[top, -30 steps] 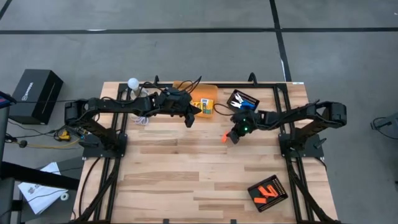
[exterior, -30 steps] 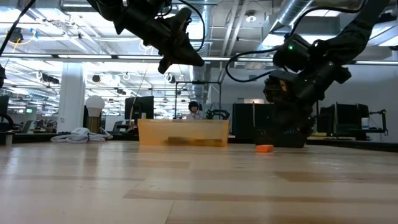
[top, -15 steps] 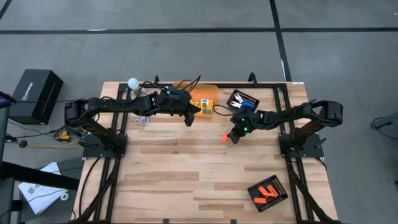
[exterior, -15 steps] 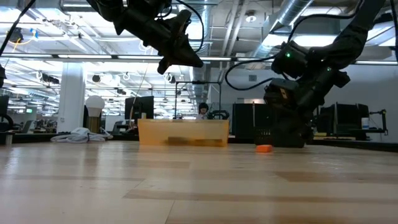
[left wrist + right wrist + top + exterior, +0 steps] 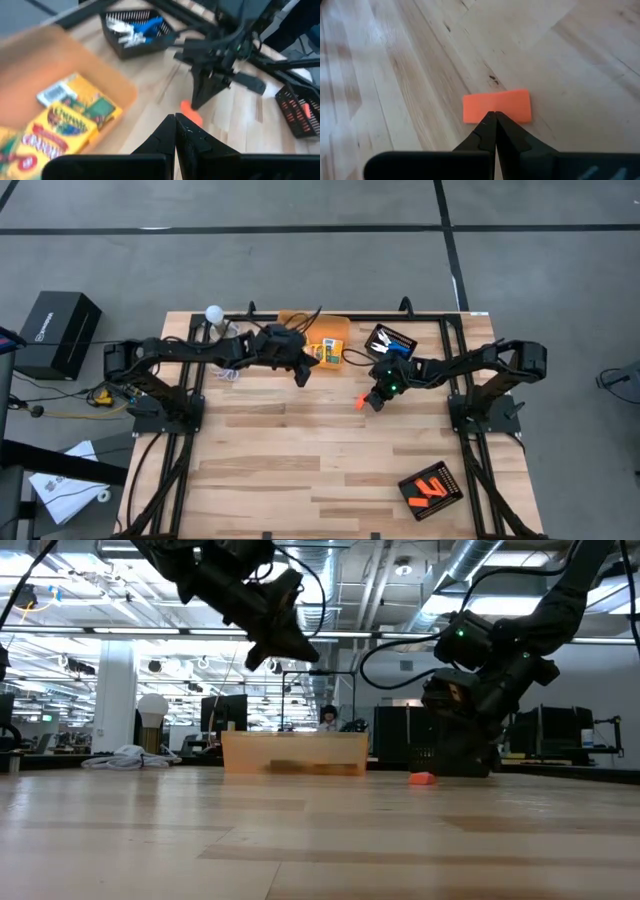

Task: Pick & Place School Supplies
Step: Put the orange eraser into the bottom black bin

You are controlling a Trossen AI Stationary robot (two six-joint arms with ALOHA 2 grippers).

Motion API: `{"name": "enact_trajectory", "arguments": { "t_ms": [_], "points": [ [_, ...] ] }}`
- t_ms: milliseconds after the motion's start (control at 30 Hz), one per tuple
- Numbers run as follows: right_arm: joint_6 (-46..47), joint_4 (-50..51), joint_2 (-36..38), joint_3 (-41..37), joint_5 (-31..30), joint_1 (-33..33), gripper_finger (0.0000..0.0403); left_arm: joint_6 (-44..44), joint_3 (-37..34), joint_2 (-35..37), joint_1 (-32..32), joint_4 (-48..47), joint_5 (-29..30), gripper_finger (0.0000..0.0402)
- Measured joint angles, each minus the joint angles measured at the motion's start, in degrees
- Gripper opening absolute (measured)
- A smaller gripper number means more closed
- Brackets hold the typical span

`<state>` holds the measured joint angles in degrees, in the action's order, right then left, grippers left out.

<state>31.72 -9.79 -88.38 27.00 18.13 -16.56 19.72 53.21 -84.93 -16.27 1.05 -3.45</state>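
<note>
One orange stubby piece (image 5: 360,400) lies flat on the wooden table (image 5: 300,470), just beside the right gripper (image 5: 374,402), whose fingers are pressed together with their tips at the piece's near edge, not clamped on it. Crayon boxes (image 5: 55,127), yellow and green, lie in the translucent orange bin (image 5: 340,332), well apart from the piece. Blue-handled scissors (image 5: 145,27) lie in a black ribbed tray (image 5: 390,340) beyond the piece. Left gripper (image 5: 303,372), fingers together and empty, hangs above the table beside the bin. Second black tray (image 5: 432,490), holding orange pieces, sits far from the piece at the table's other edge.
</note>
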Motion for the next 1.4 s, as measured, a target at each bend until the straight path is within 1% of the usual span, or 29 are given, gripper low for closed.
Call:
{"name": "enact_trajectory", "arguments": {
  "t_ms": [200, 433, 733, 833, 967, 1067, 1400],
  "points": [
    [-0.26, 1.18, 0.00, 0.02, 0.57, 0.02, 0.0000, 1.89, -2.60, 0.15, 0.22, 0.36, -0.13, 0.0000],
    [-1.36, 4.01, -0.11, -0.07, 1.04, 0.09, 0.0000, 1.95, -2.65, 0.17, 0.07, 2.61, -0.26, 0.0000],
    [-1.75, 4.62, -0.07, -0.09, 0.77, 0.09, 0.0000, 1.97, -2.65, 0.17, 0.07, 2.94, -0.41, 0.0000],
    [-0.27, 2.61, 0.73, -0.43, 0.50, 0.09, 0.0000, 2.00, -2.67, 0.60, 0.07, 3.03, -0.41, 0.0000],
    [1.43, -3.77, 2.24, -0.15, -0.58, -0.03, 0.0000, 1.72, -2.67, 1.29, -0.12, 3.98, -0.39, 0.0000],
    [1.51, -2.93, 1.36, -0.44, -0.57, -0.55, 0.0000, 1.69, -2.67, 1.29, -0.22, 4.01, -0.27, 0.0000],
    [1.44, -6.39, -2.28, -0.24, 1.00, -0.35, 0.0000, 1.56, -2.67, 1.27, -0.22, 4.18, -0.21, 0.0000]
  ]
}}
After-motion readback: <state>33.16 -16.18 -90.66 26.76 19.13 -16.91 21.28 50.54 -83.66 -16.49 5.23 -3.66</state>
